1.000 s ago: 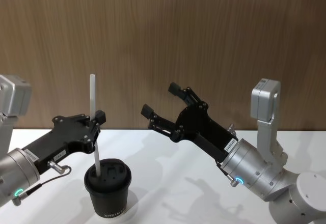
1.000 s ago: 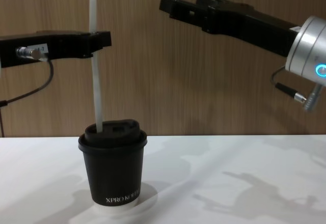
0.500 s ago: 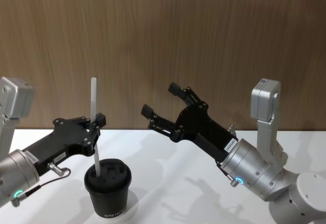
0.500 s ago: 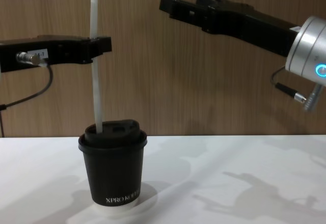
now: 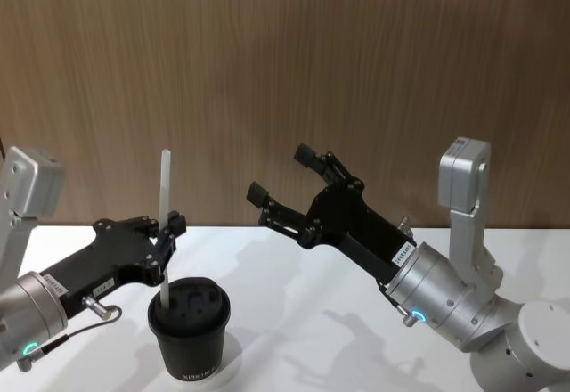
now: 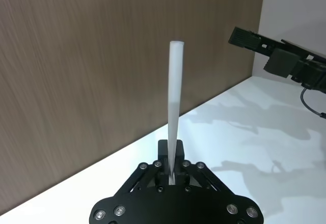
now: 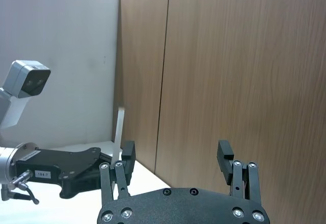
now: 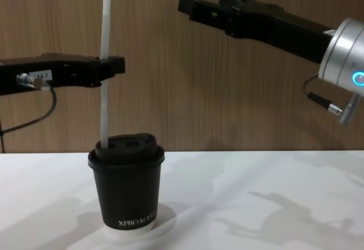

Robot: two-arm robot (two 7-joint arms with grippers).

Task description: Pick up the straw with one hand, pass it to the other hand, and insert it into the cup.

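Observation:
The thin white straw [image 5: 164, 198] stands nearly upright, and my left gripper [image 5: 171, 230], the labelled one, is shut on its middle. Its lower end goes into the left side of the domed lid of the black cup [image 5: 189, 337]. From the chest, the straw [image 8: 104, 40] rises high above the cup [image 8: 126, 188], with the left gripper [image 8: 112, 66] level across it. The left wrist view has the straw [image 6: 175, 107] clamped between the fingertips [image 6: 172, 175]. My right gripper [image 5: 280, 174] hangs open to the right, higher than the cup and apart from the straw, its fingers spread wide [image 7: 176, 155].
The cup stands on a small white disc [image 8: 162, 225] on the white table [image 5: 303, 321]. A brown wooden wall [image 5: 285, 71] closes the back. The right arm's silver wrist [image 8: 347, 62] reaches in from the right.
My left gripper has come down with the straw, so the straw's top is lower and more of it sits in the cup. The right arm has not moved.

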